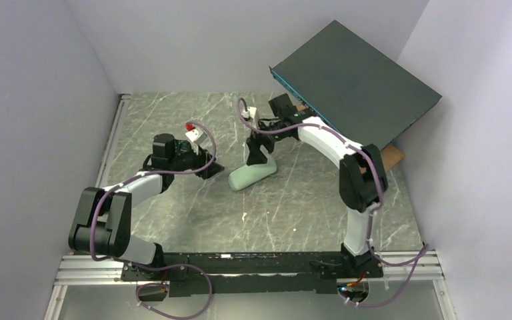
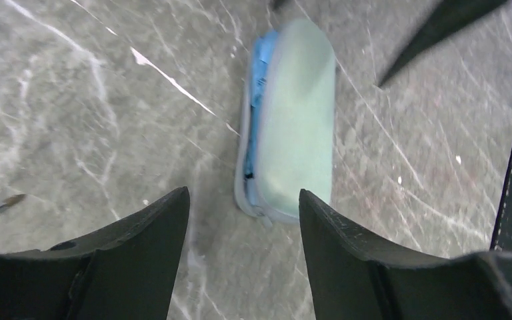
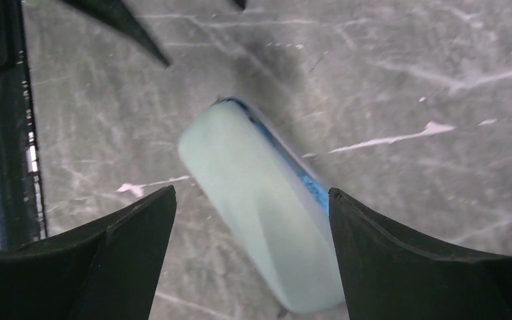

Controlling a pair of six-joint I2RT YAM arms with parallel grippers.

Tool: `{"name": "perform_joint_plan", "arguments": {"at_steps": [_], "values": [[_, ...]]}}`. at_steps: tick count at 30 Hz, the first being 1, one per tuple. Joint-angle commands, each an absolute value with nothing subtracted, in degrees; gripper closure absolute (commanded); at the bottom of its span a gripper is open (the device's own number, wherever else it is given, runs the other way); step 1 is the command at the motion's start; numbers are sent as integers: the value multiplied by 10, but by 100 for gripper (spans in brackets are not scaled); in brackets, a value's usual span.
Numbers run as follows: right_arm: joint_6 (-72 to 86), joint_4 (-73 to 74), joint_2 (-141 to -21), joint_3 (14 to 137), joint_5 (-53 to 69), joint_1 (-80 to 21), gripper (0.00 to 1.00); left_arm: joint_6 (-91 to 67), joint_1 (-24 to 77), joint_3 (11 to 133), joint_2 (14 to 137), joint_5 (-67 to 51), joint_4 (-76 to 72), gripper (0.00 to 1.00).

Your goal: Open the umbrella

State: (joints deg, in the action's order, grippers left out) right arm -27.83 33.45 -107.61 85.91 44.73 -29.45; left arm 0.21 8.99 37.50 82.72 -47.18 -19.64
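Observation:
A pale grey-green oblong hard case [image 1: 252, 175] lies on the marble table. It also shows in the left wrist view [image 2: 293, 127] and the right wrist view [image 3: 267, 207]. A strip of sky-blue umbrella fabric [image 2: 260, 73] shows in the case's side seam, as it does in the right wrist view [image 3: 307, 180]; the rest of the umbrella is hidden inside. My left gripper [image 1: 213, 165] is open and empty just left of the case's near end [image 2: 243, 200]. My right gripper [image 1: 261, 157] is open above the case's far end, its fingers on either side of it [image 3: 252, 200].
A big dark-grey flat box [image 1: 353, 73] leans tilted at the back right, over a brown cardboard piece [image 1: 393, 157]. Grey walls close in on the left, back and right. A metal rail [image 1: 110, 147] runs along the table's left edge.

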Motion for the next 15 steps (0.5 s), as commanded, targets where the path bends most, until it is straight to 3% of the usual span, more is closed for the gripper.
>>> {"name": "perform_joint_plan", "arguments": {"at_steps": [1, 6, 12, 14, 15], "values": [[-370, 477, -1177, 985, 459, -283, 14, 60, 105, 350, 819, -507, -221, 35], [-419, 542, -1246, 1075, 469, -283, 12, 66, 129, 325, 814, -477, -235, 36], [-531, 610, -1273, 1037, 473, -284, 13, 27, 181, 284, 795, -418, -275, 39], [-574, 623, -1273, 1017, 470, -281, 17, 14, 193, 270, 788, -409, -288, 40], [-589, 627, -1272, 1008, 468, -278, 24, 13, 198, 266, 785, -405, -290, 41]]}}
